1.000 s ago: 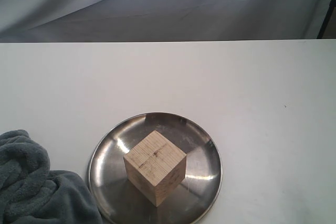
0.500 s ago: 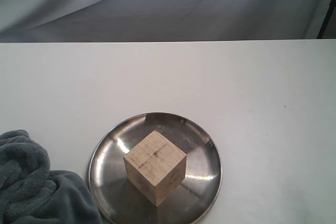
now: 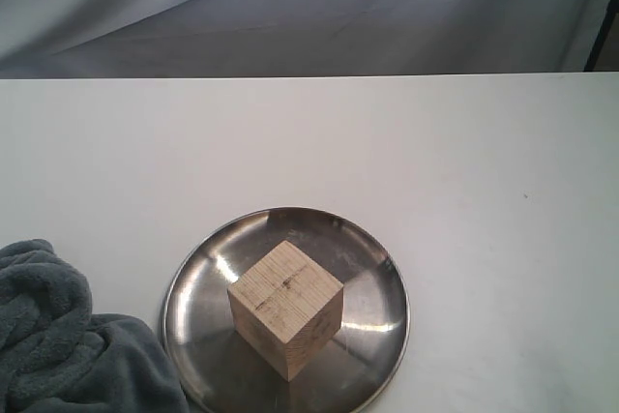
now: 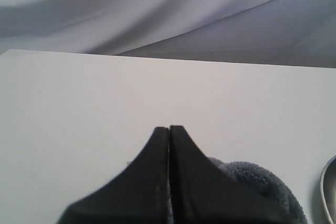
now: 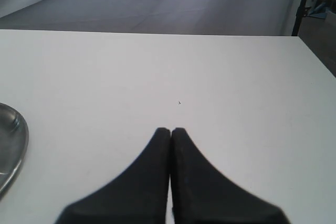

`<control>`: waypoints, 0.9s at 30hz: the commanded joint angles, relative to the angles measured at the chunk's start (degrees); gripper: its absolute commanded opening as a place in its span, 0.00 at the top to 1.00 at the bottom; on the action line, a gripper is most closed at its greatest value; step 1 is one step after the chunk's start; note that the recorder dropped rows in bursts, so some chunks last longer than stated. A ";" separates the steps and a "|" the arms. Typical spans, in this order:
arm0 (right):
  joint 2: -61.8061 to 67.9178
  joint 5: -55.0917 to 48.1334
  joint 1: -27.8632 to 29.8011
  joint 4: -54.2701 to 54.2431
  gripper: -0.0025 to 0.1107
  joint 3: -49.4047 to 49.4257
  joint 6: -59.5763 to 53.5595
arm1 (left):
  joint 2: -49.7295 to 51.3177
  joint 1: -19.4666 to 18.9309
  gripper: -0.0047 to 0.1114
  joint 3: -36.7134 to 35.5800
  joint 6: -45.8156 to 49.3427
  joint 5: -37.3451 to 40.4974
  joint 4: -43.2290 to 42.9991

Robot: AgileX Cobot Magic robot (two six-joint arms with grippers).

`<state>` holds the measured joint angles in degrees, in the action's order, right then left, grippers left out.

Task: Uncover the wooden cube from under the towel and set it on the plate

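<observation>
The wooden cube [image 3: 286,307] stands uncovered in the middle of the steel plate [image 3: 382,282] near the front of the table. Beside the plate, at the front left, the blue-grey towel [image 3: 58,345] lies bunched. Neither gripper shows in the exterior view. In the left wrist view my left gripper [image 4: 169,128] is shut and empty, with the towel [image 4: 257,179] just behind it and a sliver of the plate [image 4: 328,187] at the frame's edge. My right gripper [image 5: 170,129] is shut with nothing in it, over bare table, the plate's rim [image 5: 16,145] off to one side.
The white table [image 3: 309,142] ends at a far edge, behind which hangs a grey cloth backdrop [image 3: 309,7]. A dark stand leg [image 3: 604,31] shows at the far right. A tiny dark speck [image 3: 526,196] marks the tabletop on the right.
</observation>
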<state>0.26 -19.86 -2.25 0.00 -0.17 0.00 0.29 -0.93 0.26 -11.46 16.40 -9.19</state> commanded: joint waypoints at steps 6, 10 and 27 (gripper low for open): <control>-0.26 0.15 0.43 0.00 0.98 0.17 0.00 | -0.29 -0.21 0.94 -0.26 -0.42 0.42 1.36; -0.26 0.15 0.43 0.00 0.98 0.17 0.00 | -0.29 -0.21 0.94 -0.26 -0.42 0.52 1.53; -0.26 0.15 0.43 0.00 0.98 0.17 0.00 | -0.29 -0.10 0.94 -0.26 -0.40 -1.17 2.58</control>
<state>0.26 -19.86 -2.25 0.00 -0.17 0.00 0.29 -0.93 0.26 -11.57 16.28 -7.07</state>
